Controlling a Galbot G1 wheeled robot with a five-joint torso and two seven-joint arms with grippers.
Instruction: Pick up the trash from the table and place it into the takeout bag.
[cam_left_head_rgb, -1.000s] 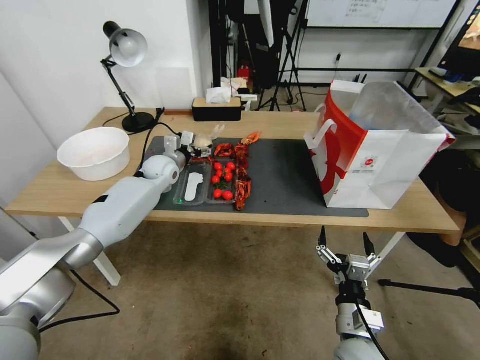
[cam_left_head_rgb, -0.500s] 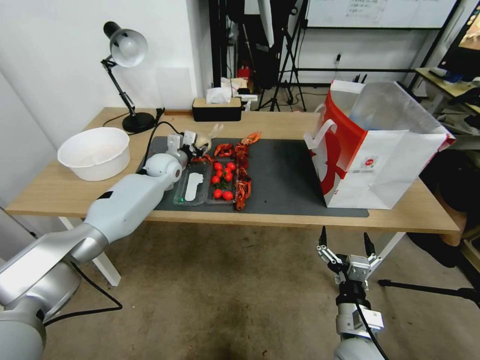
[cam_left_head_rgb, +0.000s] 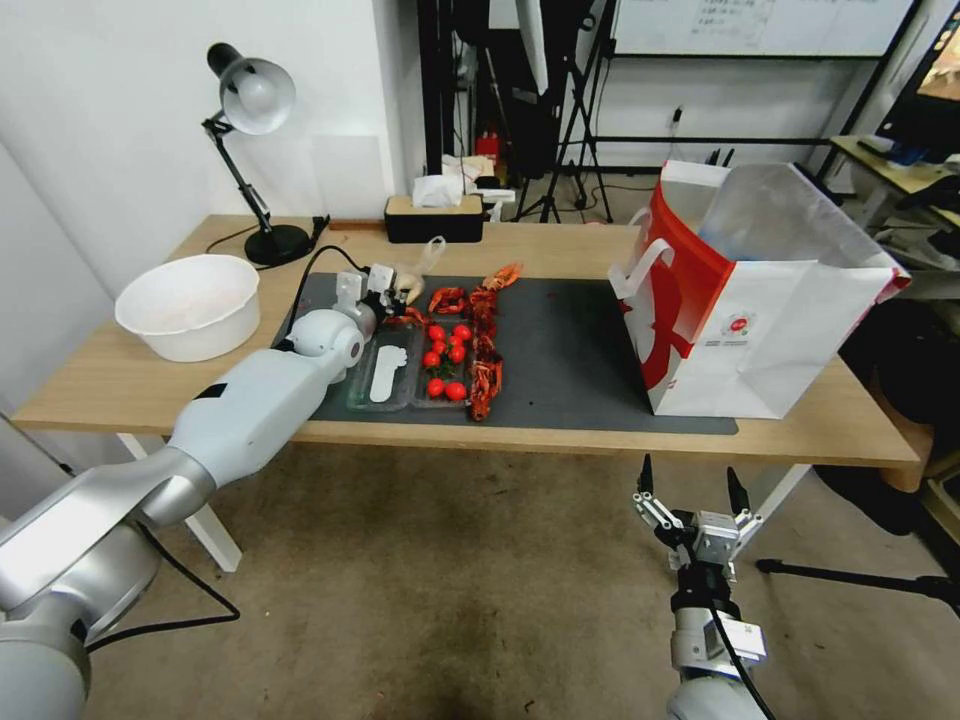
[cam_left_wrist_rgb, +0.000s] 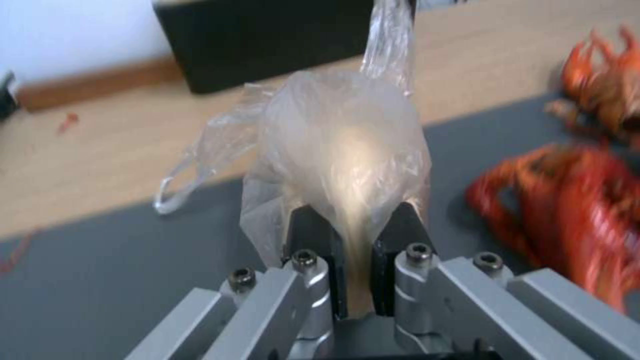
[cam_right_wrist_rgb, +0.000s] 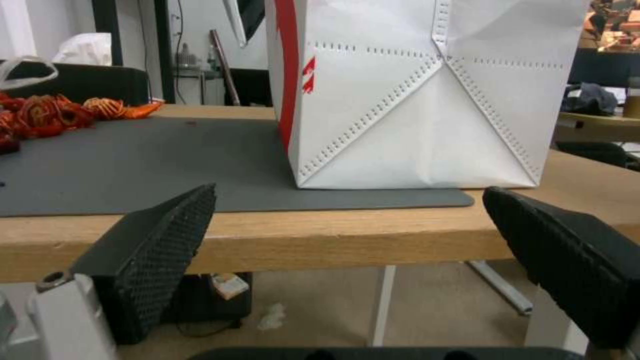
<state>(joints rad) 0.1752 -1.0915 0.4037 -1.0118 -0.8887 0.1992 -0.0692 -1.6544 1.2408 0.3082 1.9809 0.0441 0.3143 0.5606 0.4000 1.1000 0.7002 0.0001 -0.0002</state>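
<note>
A knotted clear bag (cam_left_head_rgb: 408, 281) with a pale lump inside, a piece of the trash, hangs just above the dark grey mat (cam_left_head_rgb: 580, 350) at the mat's far left. My left gripper (cam_left_head_rgb: 385, 284) is shut on it; in the left wrist view the bag (cam_left_wrist_rgb: 340, 155) bulges out from between the closed fingers (cam_left_wrist_rgb: 357, 225). The takeout bag (cam_left_head_rgb: 760, 310) stands open on the right of the table (cam_left_head_rgb: 560, 245), white with a red panel. My right gripper (cam_left_head_rgb: 690, 485) hangs open below the table's front edge, facing the takeout bag (cam_right_wrist_rgb: 413, 100).
Red crayfish shells (cam_left_head_rgb: 485, 345) and a clear tray of cherry tomatoes (cam_left_head_rgb: 445, 362) lie on the mat, beside a clear tray with a white spoon (cam_left_head_rgb: 385, 372). A white bowl (cam_left_head_rgb: 188, 305), a desk lamp (cam_left_head_rgb: 250, 100) and a black tissue box (cam_left_head_rgb: 433, 218) stand further back.
My left gripper has risen slightly with the clear bag in it, and the bag's loose tail now stands higher. The right arm has not moved.
</note>
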